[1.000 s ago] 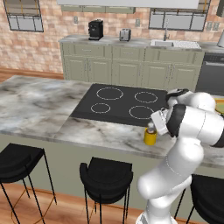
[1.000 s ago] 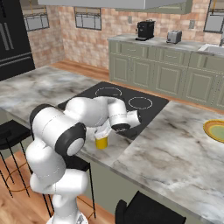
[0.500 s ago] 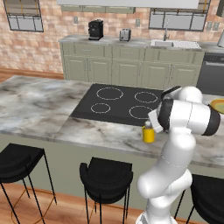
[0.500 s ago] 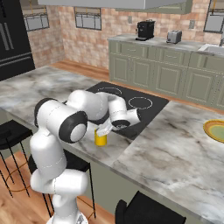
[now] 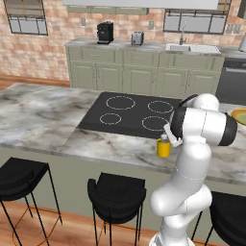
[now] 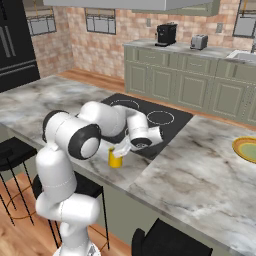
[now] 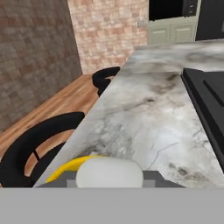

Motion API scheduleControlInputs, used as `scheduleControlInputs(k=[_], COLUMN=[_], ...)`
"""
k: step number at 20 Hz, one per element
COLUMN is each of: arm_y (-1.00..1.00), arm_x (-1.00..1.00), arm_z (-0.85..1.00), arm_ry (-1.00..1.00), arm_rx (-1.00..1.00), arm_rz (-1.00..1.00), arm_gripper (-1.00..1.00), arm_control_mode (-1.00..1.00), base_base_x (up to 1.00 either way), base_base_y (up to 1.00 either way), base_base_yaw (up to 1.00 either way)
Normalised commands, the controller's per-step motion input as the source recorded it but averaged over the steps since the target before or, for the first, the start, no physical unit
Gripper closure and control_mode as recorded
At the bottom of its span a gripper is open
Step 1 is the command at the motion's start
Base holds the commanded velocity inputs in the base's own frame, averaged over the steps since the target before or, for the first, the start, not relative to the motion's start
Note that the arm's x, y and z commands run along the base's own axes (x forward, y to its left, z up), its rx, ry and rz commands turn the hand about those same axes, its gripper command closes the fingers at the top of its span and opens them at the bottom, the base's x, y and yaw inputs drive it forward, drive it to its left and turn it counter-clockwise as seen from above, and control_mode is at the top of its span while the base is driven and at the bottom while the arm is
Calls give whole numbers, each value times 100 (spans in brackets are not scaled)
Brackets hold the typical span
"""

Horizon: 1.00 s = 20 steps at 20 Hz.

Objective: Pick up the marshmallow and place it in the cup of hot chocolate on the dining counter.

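Observation:
The yellow cup of hot chocolate (image 5: 164, 148) (image 6: 115, 159) stands on the dining counter (image 5: 43, 120) (image 6: 200, 170) near its front edge, just in front of the black cooktop (image 5: 129, 113). My gripper (image 5: 166, 138) (image 6: 120, 148) hangs right over the cup, shut on the white marshmallow (image 7: 109, 173). In the hand view the marshmallow sits between the finger tips, with the cup's yellow rim (image 7: 72, 167) just behind and below it. The liquid in the cup is hidden.
A yellow-and-green rimmed plate (image 5: 239, 116) (image 6: 246, 148) lies on the counter to the right. Black bar stools (image 5: 116, 192) (image 5: 19, 174) stand along the counter's front. The back-wall counter carries a coffee machine (image 5: 104, 32) and a toaster (image 5: 137, 37).
The arm's elbow has swung up and inward, so the arm stands more upright. The gripper stays over the cup with the marshmallow; the cup has moved slightly.

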Motion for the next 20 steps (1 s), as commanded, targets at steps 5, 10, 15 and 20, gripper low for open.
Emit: scheduleControlInputs(k=[5,10,15,20], arm_y=[0,21,8,0], arm_x=[-14,0,0,-1], arm_z=[-1,-6,-1,13], arm_ry=[0,0,0,-3], arm_rx=[0,0,0,2], arm_rz=[0,0,-1,-2], arm_gripper=[-100,-100,-100,-100], arm_control_mode=[-100,-100,-100,-100], base_base_x=[0,0,0,0], base_base_y=[0,0,0,0], base_base_yaw=[0,0,0,0])
